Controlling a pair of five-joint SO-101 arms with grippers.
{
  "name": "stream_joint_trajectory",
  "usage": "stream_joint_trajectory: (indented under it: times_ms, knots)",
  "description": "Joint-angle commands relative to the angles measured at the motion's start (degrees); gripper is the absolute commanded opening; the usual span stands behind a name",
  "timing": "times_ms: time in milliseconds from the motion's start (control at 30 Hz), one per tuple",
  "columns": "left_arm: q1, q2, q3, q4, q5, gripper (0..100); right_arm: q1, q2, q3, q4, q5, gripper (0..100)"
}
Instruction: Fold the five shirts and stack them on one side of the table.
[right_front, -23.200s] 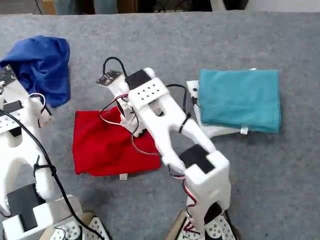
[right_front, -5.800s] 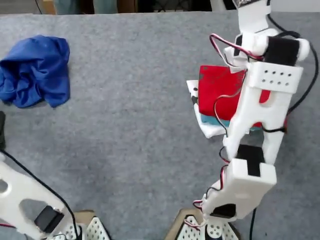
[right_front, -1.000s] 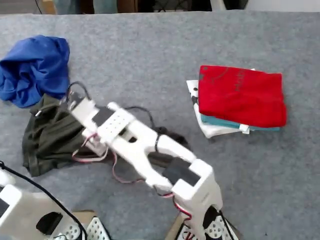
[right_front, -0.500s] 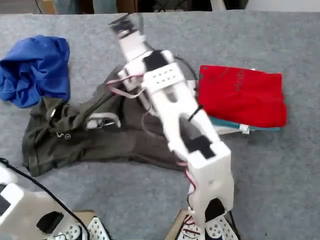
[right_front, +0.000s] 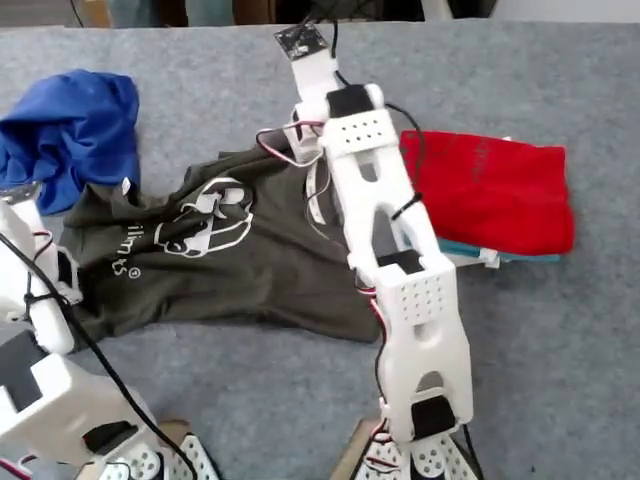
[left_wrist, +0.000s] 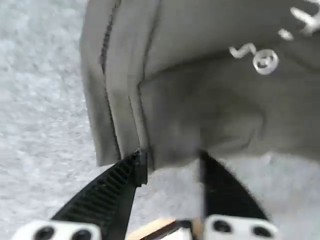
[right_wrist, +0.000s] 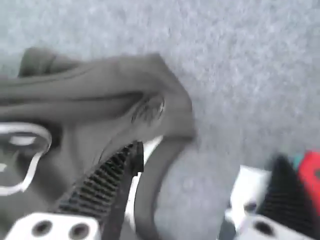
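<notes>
Left gripper (left_wrist: 169, 167): fingers moderately apart, stitched edge of olive shirt (right_front: 235, 265) lying between tips, not pinched. Right gripper (right_wrist: 200, 175): spread wide, toothed finger (right_wrist: 117, 167) over shirt's far corner, other finger out over folded stack's edge. Olive shirt mid-table, laid out but rumpled, white print up, long axis running from left arm's side toward folded stack. Red shirt (right_front: 490, 190) tops stack. Blue shirt (right_front: 75, 130) crumpled at far left corner.
</notes>
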Motion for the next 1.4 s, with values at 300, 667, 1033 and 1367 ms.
stream_joint_trajectory:
  times_ms: [300, 667, 1033, 1367]
  knots:
    - [4.88, -2.46, 11.47, -12.40, 9.49, 12, -5.27, -0.57, 9.27, 19.78, -7.38, 33.8]
    - [6.29, 6.59, 6.81, -5.01, 7.38, 3, -6.95, 1.71, 23.08, 19.69, -7.38, 1.8]
    - [-4.26, 9.67, -0.31, 13.54, -7.74, 3, -6.51, -14.11, 45.85, 20.22, -3.69, 1.5]
    - [-20.62, 8.70, -0.31, 18.73, -23.56, 3, -6.07, -40.92, 74.95, 20.22, 10.46, 1.5]
